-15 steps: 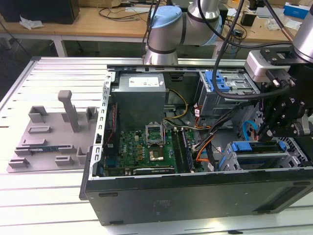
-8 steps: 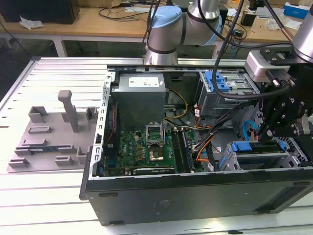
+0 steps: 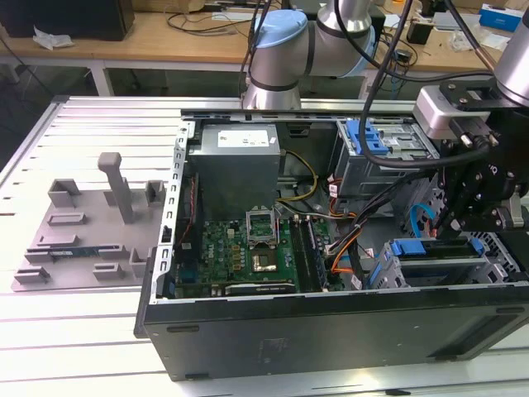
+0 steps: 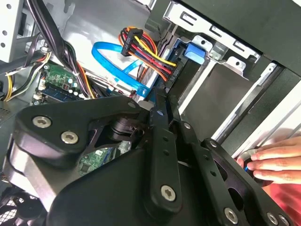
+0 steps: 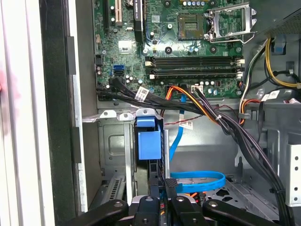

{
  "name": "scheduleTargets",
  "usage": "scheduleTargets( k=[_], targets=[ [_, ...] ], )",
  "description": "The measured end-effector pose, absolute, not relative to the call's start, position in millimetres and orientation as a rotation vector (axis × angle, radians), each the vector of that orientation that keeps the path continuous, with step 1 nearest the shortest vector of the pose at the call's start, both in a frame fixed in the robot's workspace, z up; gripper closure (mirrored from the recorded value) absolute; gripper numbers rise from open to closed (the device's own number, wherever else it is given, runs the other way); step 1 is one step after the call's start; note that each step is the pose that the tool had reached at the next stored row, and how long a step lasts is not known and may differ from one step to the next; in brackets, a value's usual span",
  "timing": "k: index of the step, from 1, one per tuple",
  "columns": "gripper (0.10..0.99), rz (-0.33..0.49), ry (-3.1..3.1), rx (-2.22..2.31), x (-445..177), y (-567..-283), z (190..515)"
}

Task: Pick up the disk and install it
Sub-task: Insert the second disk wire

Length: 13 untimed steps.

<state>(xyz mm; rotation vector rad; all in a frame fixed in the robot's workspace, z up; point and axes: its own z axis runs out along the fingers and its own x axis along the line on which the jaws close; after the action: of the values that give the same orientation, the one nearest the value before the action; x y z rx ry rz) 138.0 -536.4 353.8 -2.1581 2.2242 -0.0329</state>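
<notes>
Disk (image 5: 149,146) on edge in the case's lower bay (image 5: 113,141), tool (image 5: 164,200) closed on its rear edge.

Concerning the disk (image 3: 411,247): stands on its edge inside the metal drive cage (image 3: 463,269), at the exterior view's right, low in the open case. Shows in the first wrist view (image 5: 149,143) a blue plastic carrier end, squarish, with a narrow dark body beyond it
</notes>
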Motion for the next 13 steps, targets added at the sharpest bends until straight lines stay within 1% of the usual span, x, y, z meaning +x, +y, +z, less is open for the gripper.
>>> scheduleTargets(
  k=[13],
  targets=[
    [0.925, -0.033, 2.218, -2.164, 139.6, -536.2, 351.6]
  ],
)
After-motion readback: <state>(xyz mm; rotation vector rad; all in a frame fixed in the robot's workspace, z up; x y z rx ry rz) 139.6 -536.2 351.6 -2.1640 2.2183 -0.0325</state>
